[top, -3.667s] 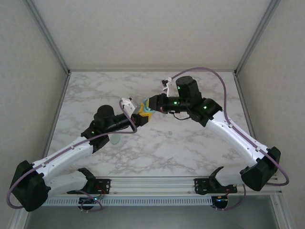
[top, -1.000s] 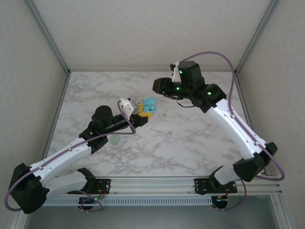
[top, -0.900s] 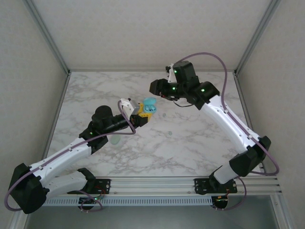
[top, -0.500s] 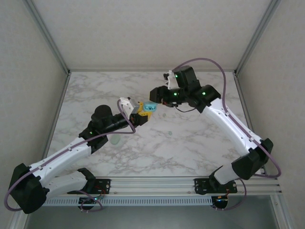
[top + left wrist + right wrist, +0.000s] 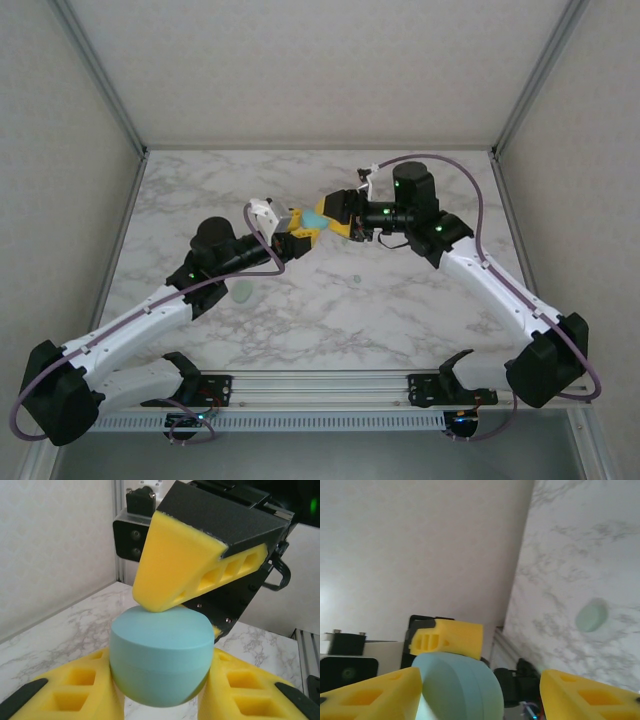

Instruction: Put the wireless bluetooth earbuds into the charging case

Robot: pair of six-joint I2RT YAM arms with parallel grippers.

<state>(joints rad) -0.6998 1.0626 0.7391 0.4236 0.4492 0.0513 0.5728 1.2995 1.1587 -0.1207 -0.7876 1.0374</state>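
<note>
Change: the right gripper point(image 5: 331, 213), which one second earlier had been held well apart from the charging case point(image 5: 316, 218), was brought against it. The lid, then raised, was now shut.
Near edge: both arm bases were bolted side by side at the front of the marble table point(image 5: 400, 320).
Pale oval piece point(image 5: 245, 292): it lay flat on the marble beside the left forearm, apart from both grippers. It was seen from the right wrist as a pale green disc point(image 5: 591, 615).
Tiny speck point(image 5: 355, 279): it lay on the marble between the arms and was too small to be identified.
Left gripper point(image 5: 298, 237): it was raised above the table middle, with its yellow fingers point(image 5: 75, 692) clamped on either side of the charging case point(image 5: 160, 655).
Charging case: teal and rounded, it was held off the table between the two grippers. A closed seam ran around it, so its inside was hidden.
Right gripper: its fingers were spread wide point(image 5: 480, 695). One yellow finger point(image 5: 175, 570) was pressed on the top of the case point(image 5: 460, 685); the other was kept clear.
Far side: pale walls were met at the back of the table.
</note>
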